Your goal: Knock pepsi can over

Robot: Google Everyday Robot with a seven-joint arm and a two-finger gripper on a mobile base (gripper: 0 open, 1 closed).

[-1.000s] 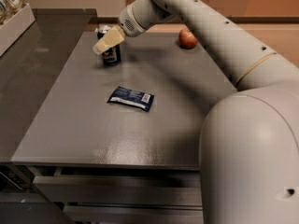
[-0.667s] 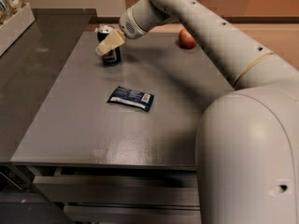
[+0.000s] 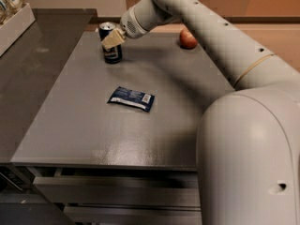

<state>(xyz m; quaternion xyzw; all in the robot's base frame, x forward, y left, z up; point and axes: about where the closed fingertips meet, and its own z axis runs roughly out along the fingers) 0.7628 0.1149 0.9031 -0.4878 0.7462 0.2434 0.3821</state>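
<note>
The pepsi can (image 3: 112, 54) is dark blue with a silver top. It stands upright at the far left of the grey table (image 3: 93, 130). My gripper (image 3: 112, 39) is at the end of the white arm that reaches in from the right. Its tan tip sits in front of the can's upper half, touching or almost touching it, and hides part of the can's side.
A flat dark blue snack packet (image 3: 131, 98) with a white label lies mid-table. A red apple (image 3: 188, 39) sits at the far right. A white tray (image 3: 14, 25) with packets stands on the counter at the far left. My arm's large body fills the right foreground.
My gripper has shifted slightly right against the can. The can still stands upright but has shifted slightly.
</note>
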